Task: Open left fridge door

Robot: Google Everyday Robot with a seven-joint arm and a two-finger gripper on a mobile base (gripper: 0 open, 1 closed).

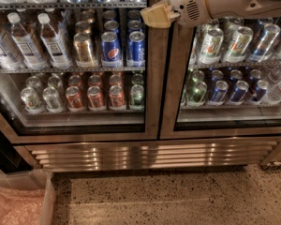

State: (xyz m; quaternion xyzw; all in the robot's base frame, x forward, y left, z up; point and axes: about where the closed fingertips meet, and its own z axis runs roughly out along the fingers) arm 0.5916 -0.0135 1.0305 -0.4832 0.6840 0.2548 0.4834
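1. Lower left: translucent plastic bin [19,197] with pinkish contents on the speckled floor, right by the fridge front's lower left corner.
2. Left fridge door [77,69]: shut, flush with its twin. Tall glass pane in a brushed steel frame, long axis vertical. Behind the glass, water bottles [51,39] at left and Pepsi cans [111,48] further right.
3. Claw [158,15]: top centre, over the right-hand vertical stile of the left fridge door, just beside the seam between the two doors. Touching or hovering: not resolvable. Open or closed: cannot tell.
4. Key relation: most of the door down and left of the claw, with its seam-side edge right at the claw and running vertically. No handle visible. Judged hinged at the far left, so a catch on this edge and an outward swing needed.
5. Arm [225,1]: in from upper right, crossing the top of the right fridge door [225,121] and its green-and-white cans [210,43]. Sole arm, no choice of side.
6. Risk, judged: catching the wrong stile across the seam.
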